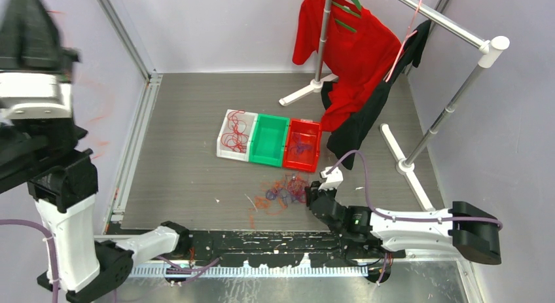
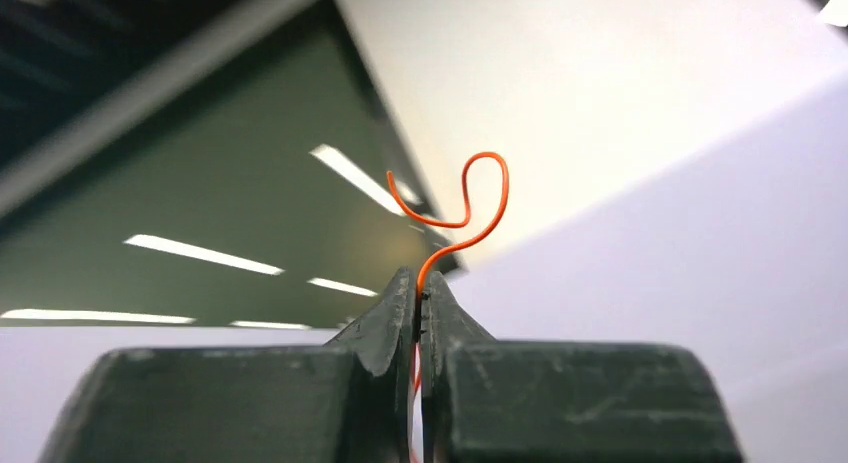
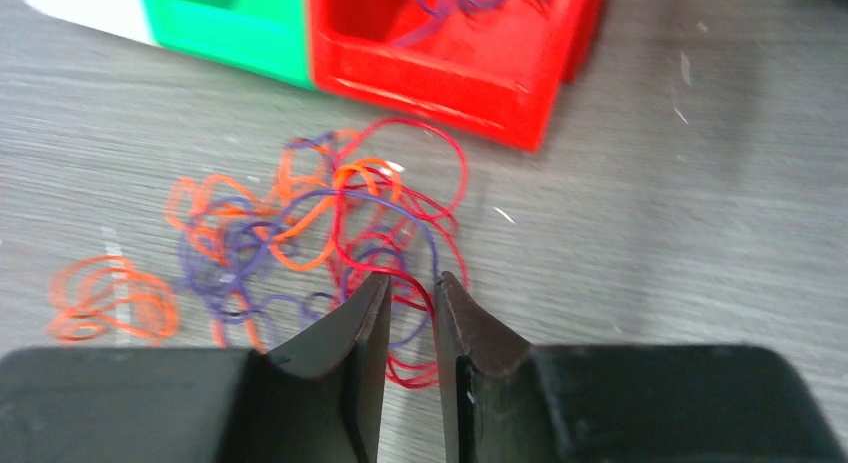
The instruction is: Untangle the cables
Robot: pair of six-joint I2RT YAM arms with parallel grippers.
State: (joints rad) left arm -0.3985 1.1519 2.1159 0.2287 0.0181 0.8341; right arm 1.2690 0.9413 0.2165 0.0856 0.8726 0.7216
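Shows the cables (image 1: 281, 193) as a loose red, orange and purple tangle on the grey table (image 1: 183, 159), just in front of the red bin (image 1: 300, 164). Puts the right gripper (image 1: 313, 197) low at the tangle's right edge, arm stretched flat along the near side. From the right wrist: jaws parted a little, narrow gap, tips over red loops at the tangle's near edge; cannot tell whether touching a strand. Shows a small orange loop (image 3: 110, 301) lying left of the main tangle, slightly apart. Has the left gripper (image 2: 420, 288) up high on the left side, pointing toward the ceiling. From the left wrist: jaws together, clamped on one orange cable (image 2: 487, 198) curling up out of the tips into open air. Lines up three bins side by side, touching, mid-table: white bin (image 1: 221, 142) with red cables (image 1: 235, 134) inside, green bin (image 1: 268, 142), then the red bin with purple cables (image 1: 300, 146) inside. Places a rack (image 1: 451, 27) behind and right of the bins, red garment (image 1: 350, 51) and black garment (image 1: 357, 129) hanging on it, black one reaching down near the red bin.
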